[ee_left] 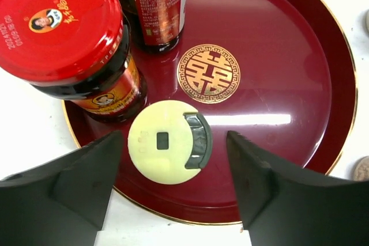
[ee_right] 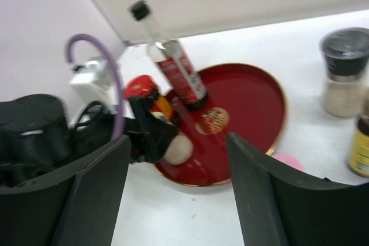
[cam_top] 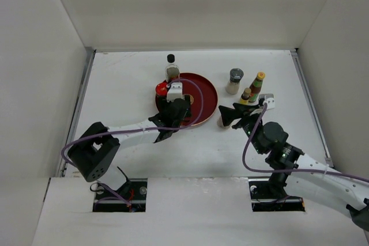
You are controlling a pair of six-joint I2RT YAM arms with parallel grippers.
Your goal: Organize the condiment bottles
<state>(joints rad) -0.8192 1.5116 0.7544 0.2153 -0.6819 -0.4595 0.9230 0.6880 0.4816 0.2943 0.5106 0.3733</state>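
My left gripper (ee_left: 174, 142) is open over the near edge of the dark-red plate (ee_left: 277, 56), its jaws on either side of a cream-capped bottle (ee_left: 164, 142) and clear of it. A red-lidded jar (ee_left: 57, 21) and a tall black-capped sauce bottle (ee_left: 158, 4) stand on the plate behind it. My right gripper (ee_right: 177, 139) is open and empty to the right of the plate. A pink cap (ee_right: 288, 162) shows just by its right finger. A grey-capped grinder (cam_top: 235, 80), an orange-capped bottle (cam_top: 258, 84) and a small yellow-capped bottle (cam_top: 246, 94) stand at the back right.
White walls close the table on the left (cam_top: 40, 84), back and right. The left arm (cam_top: 132, 132) stretches across the near left. The right arm's purple cable (cam_top: 251, 142) loops by its wrist.
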